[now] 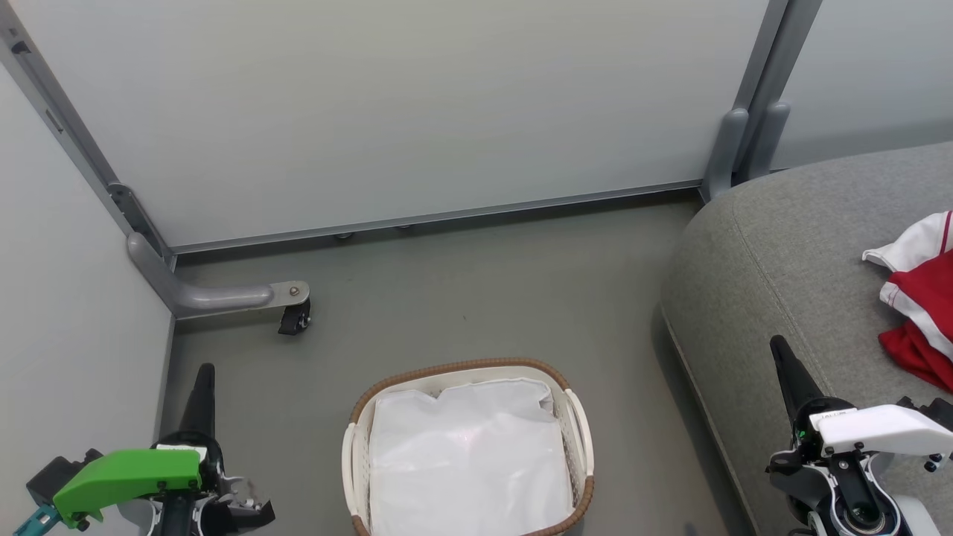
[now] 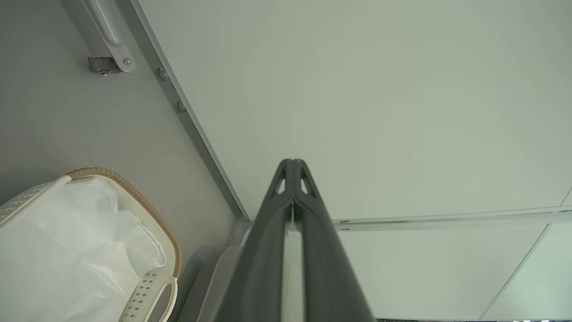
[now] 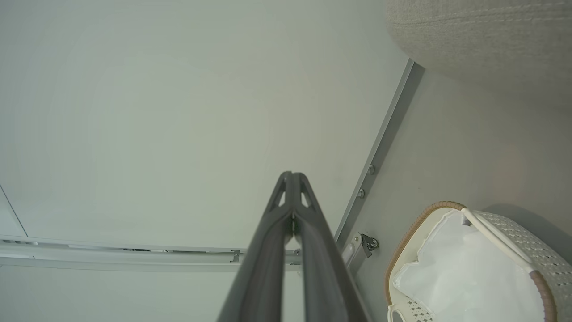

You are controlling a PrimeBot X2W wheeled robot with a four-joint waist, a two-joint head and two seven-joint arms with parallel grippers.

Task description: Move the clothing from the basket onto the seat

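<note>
From the head view, I find the soft red fabric clothing with white sleeves and striped trim (image 1: 919,298) lying in a rumpled heap on the large grey upholstered seat (image 1: 774,246), at the right edge of the picture, which cuts part of it off. The heap's long axis runs roughly near to far. It lies to the right of my right fingers (image 1: 789,372) and slightly beyond their tips, near them but not touching. My right arm is clearly the closer one. My left fingers (image 1: 202,394) are well apart from it, on the far left beyond the basket.

The oval cream-white plastic basket with the brown woven rim (image 1: 461,366) stands on the grey floor (image 1: 476,298) between my two arms, nearer the seat's rounded corner than the left wall. Inside it I see the plain white liner cloth (image 1: 469,454) and no red fabric. Both wrist views give the same reading of the basket (image 2: 147,210) (image 3: 415,223).

Both pairs of fingers are pressed fully together, tip against tip, and hold nothing. The left pair (image 2: 292,179) points at the pale wall panel, and so does the right pair (image 3: 292,192), with the seat (image 3: 482,36) off to one side.

I judge that the clothing is where the task wants it. If a further move is needed, it would be a small nudge by the right arm, out to the right.
</note>
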